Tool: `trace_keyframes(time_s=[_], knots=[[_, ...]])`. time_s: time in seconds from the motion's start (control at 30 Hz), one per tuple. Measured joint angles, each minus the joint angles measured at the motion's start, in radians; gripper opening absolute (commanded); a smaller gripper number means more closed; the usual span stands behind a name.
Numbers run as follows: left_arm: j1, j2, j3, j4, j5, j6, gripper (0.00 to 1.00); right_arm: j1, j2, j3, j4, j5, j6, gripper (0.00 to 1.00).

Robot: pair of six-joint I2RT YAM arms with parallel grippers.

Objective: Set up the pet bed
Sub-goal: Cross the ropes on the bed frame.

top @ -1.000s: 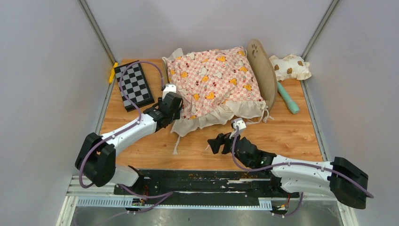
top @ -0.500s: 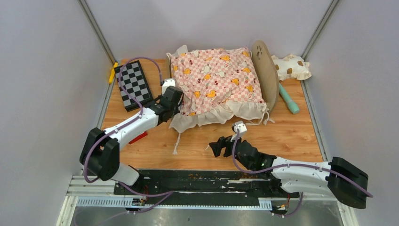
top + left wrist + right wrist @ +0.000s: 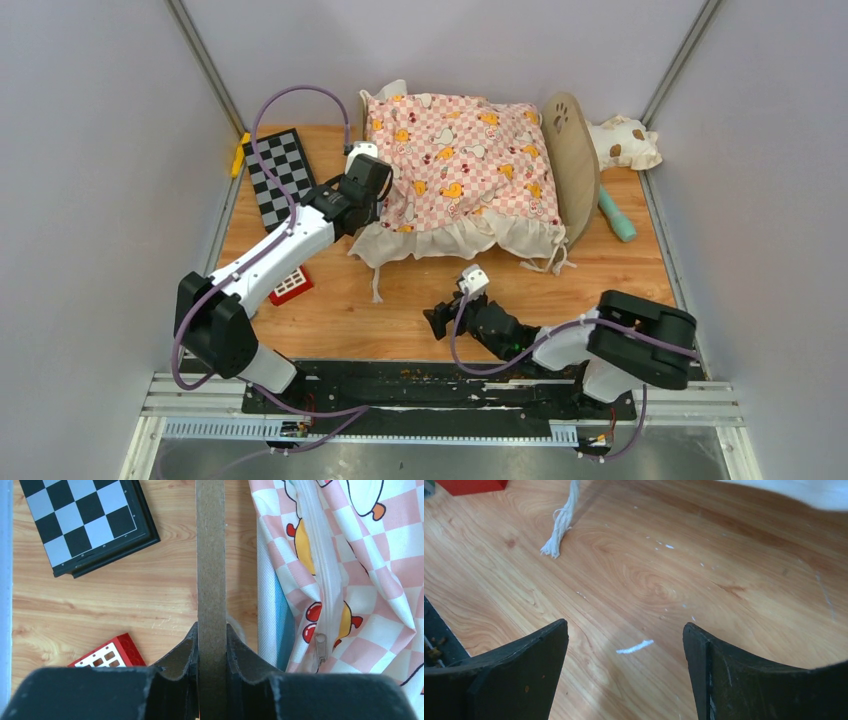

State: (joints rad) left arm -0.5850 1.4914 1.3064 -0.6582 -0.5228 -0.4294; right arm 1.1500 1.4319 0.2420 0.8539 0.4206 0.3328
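Pinching the thin wooden end board of the pet bed [image 3: 210, 555], our left tool [image 3: 211, 636] has both fingers pressed flat against the board's two faces. We see the bed [image 3: 572, 170] at the far middle of the desk [image 3: 600, 285], its rounded headboard with the paw cutout upright at the right end. A pink checked cushion [image 3: 455, 170] covers the bed, and its ruffle hangs over the near side. In the left wrist view, a strip of blue-and-white fabric [image 3: 274, 625] shows between the board and the cushion. A chessboard [image 3: 280, 175] lies left of the bed, with a small red-and-white object [image 3: 290, 286] nearer to us. A spotted pillow [image 3: 625, 142] sits behind the headboard, and a teal stick [image 3: 617, 215] lies beside it. Our right tool [image 3: 440, 318] is low over bare desk in front of the bed, its fingers spread apart and holding nothing. A white cord [image 3: 559, 530] trails ahead of it.
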Motion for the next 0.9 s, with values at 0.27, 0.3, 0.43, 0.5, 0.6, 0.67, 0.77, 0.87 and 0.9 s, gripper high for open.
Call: trace_keyframes(time_s=[0.27,0.3,0.43,0.5,0.6,0.67,0.77,0.87,0.9], knots=[[-0.002,0.000,0.011,-0.024,0.007,-0.002,0.00,0.036,0.352,0.102,0.418,-0.076,-0.218,0.82],[-0.002,0.000,0.011,-0.027,0.010,-0.003,0.00,0.047,0.393,0.122,0.464,-0.082,-0.247,0.83],[-0.002,-0.001,0.017,-0.045,0.018,-0.014,0.00,0.068,0.503,0.227,0.565,-0.082,-0.324,0.87],[-0.002,-0.005,0.026,-0.061,0.022,-0.017,0.00,0.069,0.546,0.282,0.595,-0.075,-0.347,0.89],[-0.002,-0.014,0.038,-0.088,0.029,-0.016,0.00,0.069,0.609,0.367,0.618,-0.054,-0.371,0.90],[-0.002,-0.021,0.052,-0.117,0.038,-0.015,0.00,0.069,0.650,0.418,0.624,-0.034,-0.382,0.90],[-0.002,-0.028,0.077,-0.159,0.051,-0.013,0.00,0.065,0.703,0.478,0.625,-0.002,-0.396,0.89],[-0.002,-0.031,0.104,-0.198,0.065,-0.010,0.00,0.059,0.729,0.507,0.625,0.021,-0.421,0.88],[-0.002,-0.031,0.112,-0.209,0.071,-0.010,0.00,0.056,0.731,0.512,0.625,0.024,-0.435,0.88]])
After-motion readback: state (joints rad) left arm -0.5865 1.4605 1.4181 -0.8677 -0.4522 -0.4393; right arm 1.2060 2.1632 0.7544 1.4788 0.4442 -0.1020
